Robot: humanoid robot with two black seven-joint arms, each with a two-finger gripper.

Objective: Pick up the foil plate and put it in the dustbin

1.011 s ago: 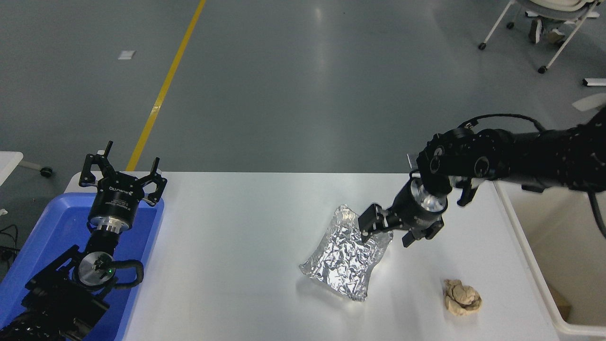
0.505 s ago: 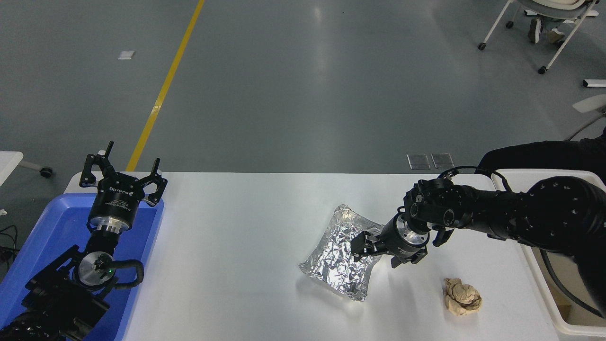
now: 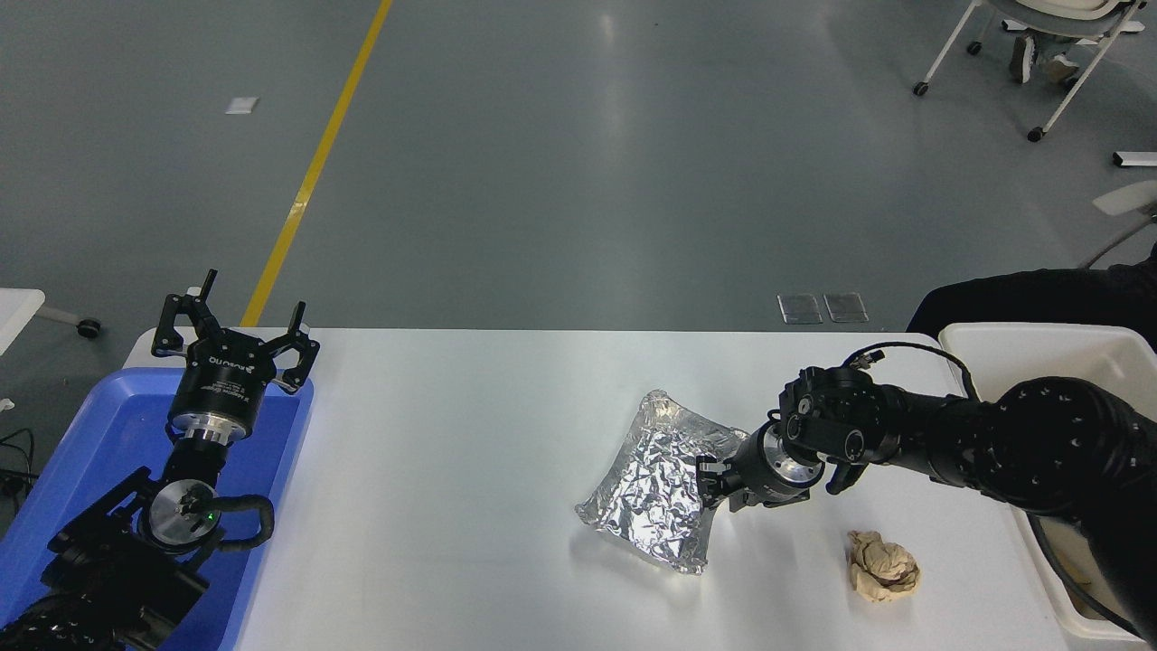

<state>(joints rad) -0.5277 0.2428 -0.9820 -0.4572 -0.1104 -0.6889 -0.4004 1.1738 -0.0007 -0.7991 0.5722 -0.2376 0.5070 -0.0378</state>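
Note:
The foil plate [image 3: 653, 477], shiny, silver and crinkled, lies flat on the white table [image 3: 452, 470] right of centre. My right gripper [image 3: 711, 484] reaches in from the right, low over the table, and sits at the plate's right rim, touching it. Its black body hides how it stands on the rim. The dustbin [image 3: 1039, 342], cream-white with a thick rim, stands at the table's right edge, partly hidden behind my right arm. My left gripper [image 3: 233, 327] is open and parked at the lower left, over the blue tray.
A crumpled brown paper ball [image 3: 883, 567] lies on the table just right of and below the plate. The blue shallow tray [image 3: 90, 434] is at the table's left end. A wheeled chair [image 3: 1039, 54] stands on the floor at the far right.
My right arm has come down, from above the plate's upper part to its right rim. The plate has shifted slightly. The left arm has not moved.

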